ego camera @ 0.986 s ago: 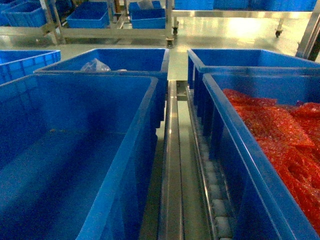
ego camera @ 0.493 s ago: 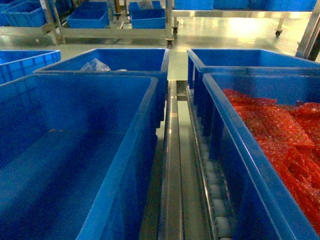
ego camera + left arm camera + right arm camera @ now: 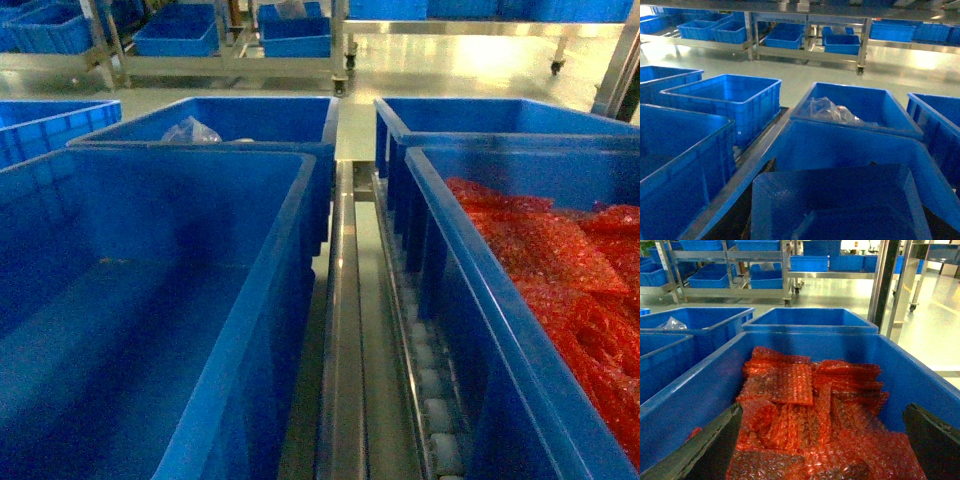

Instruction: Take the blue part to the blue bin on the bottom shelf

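Observation:
The left wrist view shows the blue part [image 3: 840, 200], a flat moulded tray-like piece, filling the bottom of the frame. My left gripper [image 3: 850, 215] is shut on it, with only dark finger edges [image 3: 757, 200] showing beside it. It hangs above a large blue bin [image 3: 850, 142], the empty bin [image 3: 150, 300] on the left of the head view. This bin rests on the bottom shelf [image 3: 345, 330], left of a steel rail with white rollers [image 3: 440, 410]. My right gripper [image 3: 825, 440] is open, its fingers [image 3: 710, 445] spread wide over red bubble-wrap bags [image 3: 805, 405]. Neither gripper shows in the head view.
A blue bin [image 3: 500, 300] holding the red bags [image 3: 560, 270] sits right of the rail. Behind are two more bins, one with a clear plastic bag [image 3: 190, 130]. Other blue bins [image 3: 725, 100] stand at left. Steel racks with bins [image 3: 290, 40] line the far floor.

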### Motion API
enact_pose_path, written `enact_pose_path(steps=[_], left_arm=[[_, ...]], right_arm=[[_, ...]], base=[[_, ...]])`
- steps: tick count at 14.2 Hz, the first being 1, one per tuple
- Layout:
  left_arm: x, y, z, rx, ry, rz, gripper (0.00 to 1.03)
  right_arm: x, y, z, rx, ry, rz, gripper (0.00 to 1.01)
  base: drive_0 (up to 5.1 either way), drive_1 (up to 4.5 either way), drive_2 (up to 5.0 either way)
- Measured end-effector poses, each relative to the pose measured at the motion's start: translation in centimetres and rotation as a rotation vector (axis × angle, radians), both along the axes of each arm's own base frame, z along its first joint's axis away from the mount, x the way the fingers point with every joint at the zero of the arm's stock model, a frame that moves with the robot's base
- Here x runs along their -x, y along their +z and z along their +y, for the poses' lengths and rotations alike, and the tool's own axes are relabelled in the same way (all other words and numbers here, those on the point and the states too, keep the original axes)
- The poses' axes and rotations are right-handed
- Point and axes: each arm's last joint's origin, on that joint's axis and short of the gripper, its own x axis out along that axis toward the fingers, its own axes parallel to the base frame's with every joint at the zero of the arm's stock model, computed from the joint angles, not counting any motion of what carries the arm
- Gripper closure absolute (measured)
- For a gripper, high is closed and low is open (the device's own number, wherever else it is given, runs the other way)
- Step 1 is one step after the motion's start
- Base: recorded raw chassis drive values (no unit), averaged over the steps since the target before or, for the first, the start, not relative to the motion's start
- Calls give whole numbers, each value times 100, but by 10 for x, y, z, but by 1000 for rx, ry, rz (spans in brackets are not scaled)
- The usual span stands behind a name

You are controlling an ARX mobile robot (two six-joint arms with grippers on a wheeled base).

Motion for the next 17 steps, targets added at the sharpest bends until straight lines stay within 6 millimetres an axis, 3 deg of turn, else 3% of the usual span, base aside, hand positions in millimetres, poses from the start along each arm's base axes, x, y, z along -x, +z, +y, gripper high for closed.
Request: enact_pose_path(steps=[12, 13, 15, 17], left_arm=[[0, 0, 0, 0, 0, 1, 59], [-1, -2, -3, -54, 84, 41, 59], [-13, -4, -11, -88, 89, 78, 59], [-49, -3, -22, -22, -31, 103, 59]], right_arm=[[0, 0, 0, 0, 0, 0, 3], [0, 0, 0, 0, 0, 0, 3], [0, 0, 0, 0, 0, 0, 3], [0, 0, 0, 0, 0, 0, 3]], base=[[0, 0, 0], [0, 0, 0], [0, 0, 0], [0, 0, 0]])
